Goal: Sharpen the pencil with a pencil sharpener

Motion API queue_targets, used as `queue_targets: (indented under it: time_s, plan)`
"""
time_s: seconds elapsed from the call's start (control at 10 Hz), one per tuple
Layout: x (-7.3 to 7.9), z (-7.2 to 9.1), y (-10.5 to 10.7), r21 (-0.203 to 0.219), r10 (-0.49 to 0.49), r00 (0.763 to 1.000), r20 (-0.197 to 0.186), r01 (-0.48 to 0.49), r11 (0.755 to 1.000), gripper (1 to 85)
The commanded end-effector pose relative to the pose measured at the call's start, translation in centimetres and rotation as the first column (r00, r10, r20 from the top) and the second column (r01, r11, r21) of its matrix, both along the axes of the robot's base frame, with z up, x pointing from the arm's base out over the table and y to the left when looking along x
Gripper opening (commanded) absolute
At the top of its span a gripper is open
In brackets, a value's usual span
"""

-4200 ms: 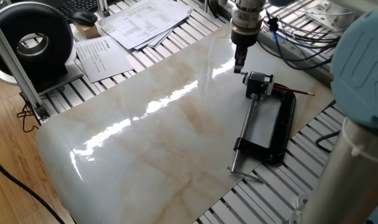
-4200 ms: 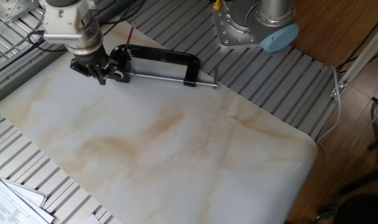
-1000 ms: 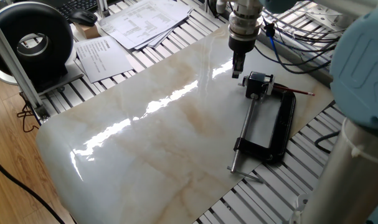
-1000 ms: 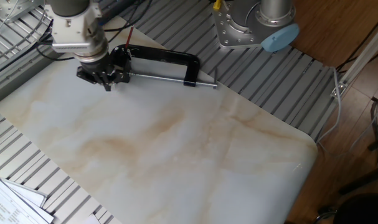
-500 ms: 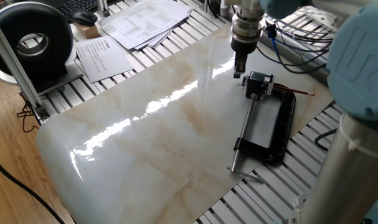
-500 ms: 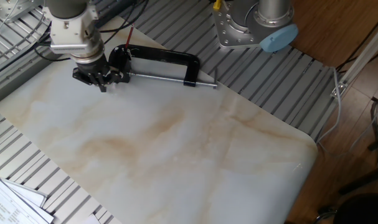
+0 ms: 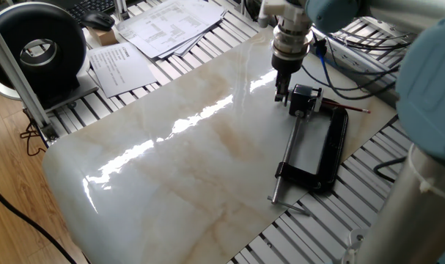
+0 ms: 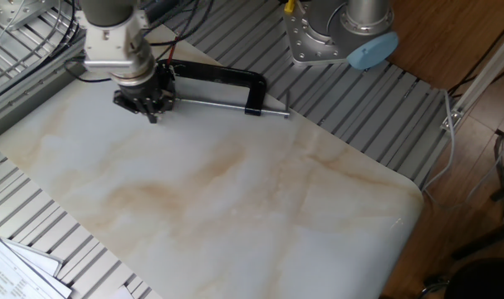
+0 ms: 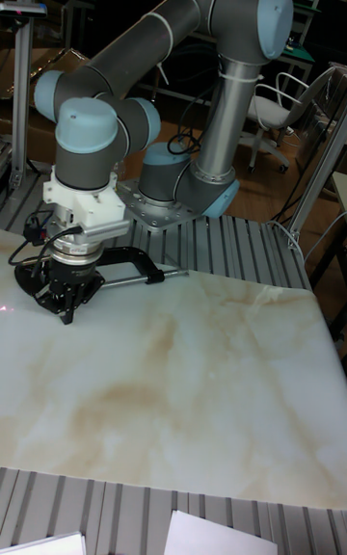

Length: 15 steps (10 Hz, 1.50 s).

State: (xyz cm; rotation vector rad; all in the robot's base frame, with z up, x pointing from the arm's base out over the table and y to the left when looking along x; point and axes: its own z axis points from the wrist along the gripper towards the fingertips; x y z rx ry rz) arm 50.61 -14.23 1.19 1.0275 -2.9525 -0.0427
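The pencil sharpener is a small black-and-silver block at the head of the clamp's screw rod. The thin dark red pencil is stuck in the sharpener and sticks out over the black C-shaped clamp, its free end pointing right. My gripper points straight down just left of the sharpener, close to the slab. Its fingers hold the sharpener's crank handle. In the other fixed view the gripper covers the sharpener. The tall fixed view shows the gripper in front of the clamp.
The marble slab lies on a slatted aluminium table. Papers and a black round device sit at the far left. Cables run behind the arm. The robot base stands beyond the clamp.
Over the last second the gripper has come down and shifted toward the sharpener end of the clamp. Pencil, sharpener and clamp have not moved.
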Motion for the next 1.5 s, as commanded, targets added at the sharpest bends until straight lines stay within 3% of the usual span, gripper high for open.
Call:
queue_targets:
  time_s: [0.0, 0.4, 0.7, 0.9, 1.1, 1.3, 1.4]
  plan:
    - [-1.3, 0.6, 1.8, 0.014, -0.035, 0.999, -0.006, 0.035, 0.999, 1.3]
    - [-2.4, 2.2, 3.9, 0.051, -0.069, 0.997, -0.03, 0.07, 0.996, 1.3]
    - [-2.8, 5.3, 3.9, 0.067, -0.066, 0.994, -0.086, 0.072, 0.995, 1.3]
    - [-2.3, 7.0, 3.1, 0.055, -0.041, 0.993, -0.11, 0.047, 0.997, 1.3]
    - [-1.5, 7.4, 2.8, 0.0, -0.023, 0.995, -0.093, 0.023, 1.0, 1.3]
    - [-1.2, 7.5, 3.3, -0.002, -0.025, 0.995, -0.093, 0.025, 1.0, 1.7]
    - [-0.9, 7.6, 2.9, -0.032, -0.011, 0.996, -0.086, 0.008, 0.999, 19.0]
